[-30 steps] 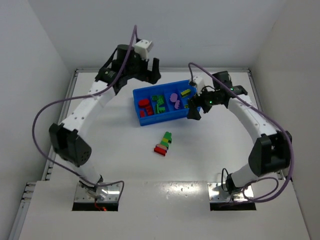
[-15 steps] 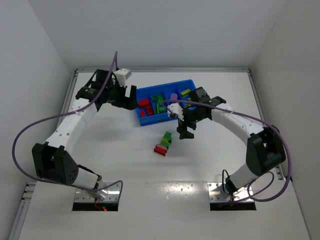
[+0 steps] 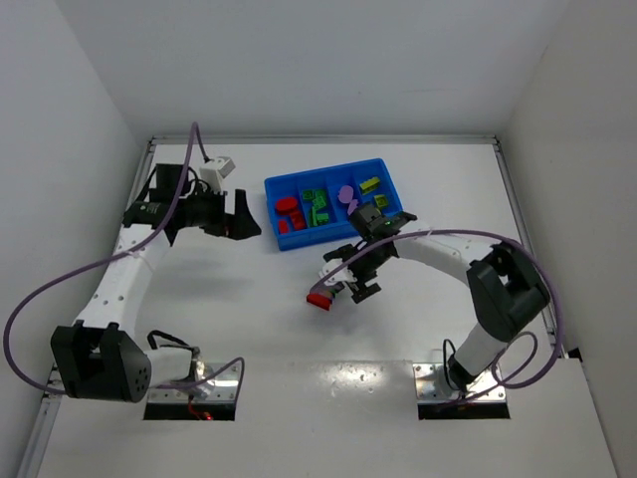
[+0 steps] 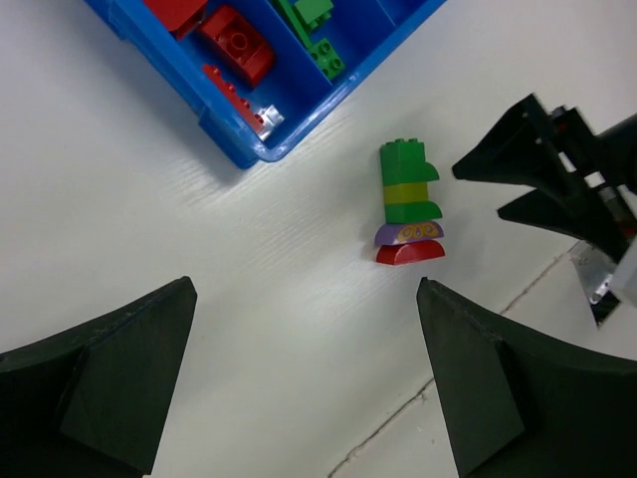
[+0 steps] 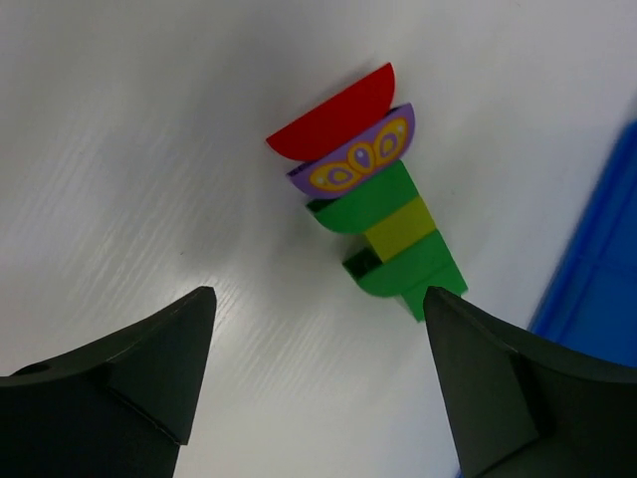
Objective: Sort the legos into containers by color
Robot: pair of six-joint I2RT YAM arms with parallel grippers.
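stack (image 4: 408, 204): lay flat on the table (image 3: 249, 319), near the tray's front wall but not touching it, outside every compartment. Green, yellow, green, purple and red were joined, so it probably needed splitting before sorting.
tray (image 3: 320, 237): loose bricks grouped by colour, red bricks (image 3: 289, 209) in the leftmost bay.
right gripper (image 3: 355, 281): hung right over the stack, jaws apart, nothing in them. Looked set for a pick.
left gripper (image 3: 239, 215): left of the tray, jaws spread wide, empty. Likely standing by for the other end.

Right jaws hide most of the lego stack (image 3: 318, 299) from above
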